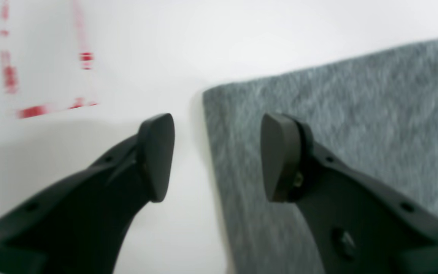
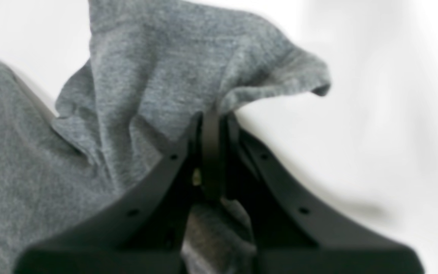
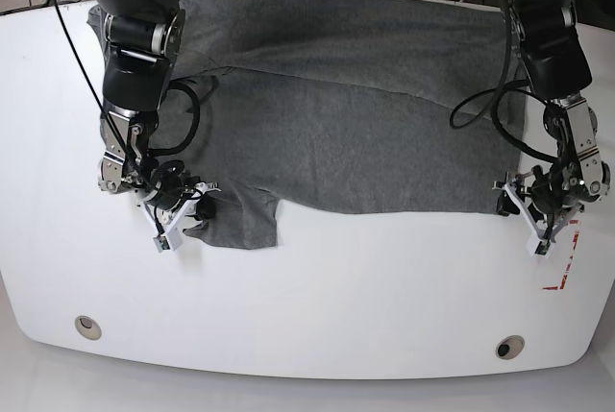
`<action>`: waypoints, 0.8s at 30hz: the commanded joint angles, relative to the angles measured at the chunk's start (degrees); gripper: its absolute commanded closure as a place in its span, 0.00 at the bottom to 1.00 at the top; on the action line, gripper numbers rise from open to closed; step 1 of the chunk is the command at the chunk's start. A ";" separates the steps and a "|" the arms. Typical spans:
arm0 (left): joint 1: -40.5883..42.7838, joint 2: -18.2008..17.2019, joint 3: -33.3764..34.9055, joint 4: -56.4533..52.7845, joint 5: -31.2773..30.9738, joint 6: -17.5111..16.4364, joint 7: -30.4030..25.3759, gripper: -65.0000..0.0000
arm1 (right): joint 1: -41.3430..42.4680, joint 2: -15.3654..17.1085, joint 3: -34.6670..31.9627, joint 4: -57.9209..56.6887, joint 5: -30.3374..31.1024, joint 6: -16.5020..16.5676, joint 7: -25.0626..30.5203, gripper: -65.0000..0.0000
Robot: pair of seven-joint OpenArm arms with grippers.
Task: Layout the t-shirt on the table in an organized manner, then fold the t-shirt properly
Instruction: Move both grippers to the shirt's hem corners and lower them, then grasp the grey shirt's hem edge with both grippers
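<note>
Two jaws of the left gripper (image 1: 217,156) stand spread, straddling the t-shirt (image 1: 337,133) corner at right of frame. Right gripper (image 2: 211,125) pinches a raised fold at centre. Base view: shirt across upper table (image 3: 317,306); lone pull risks skewing it.

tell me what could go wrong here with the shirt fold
1. The right gripper is shut on only a small pinch of the t-shirt, so the fabric may slip out if pulled.
2. The left gripper is open astride the shirt's corner edge, one finger over bare table; closing could miss the cloth.
3. With only one side held, pulling could skew the shirt.
</note>
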 commanded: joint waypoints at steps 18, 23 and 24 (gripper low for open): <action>-12.18 -1.54 0.00 -25.31 5.03 -0.07 -9.22 0.25 | 1.41 1.70 -0.05 0.78 -0.08 0.30 -0.31 1.00; -11.12 -1.62 0.00 -25.75 5.12 -0.43 -9.13 0.25 | 1.32 1.70 -0.05 0.78 -0.08 0.30 -0.31 1.00; -10.42 -1.62 0.00 -25.57 5.12 -0.51 -9.13 0.26 | 1.32 1.70 -0.05 0.78 -0.08 0.30 -0.31 1.00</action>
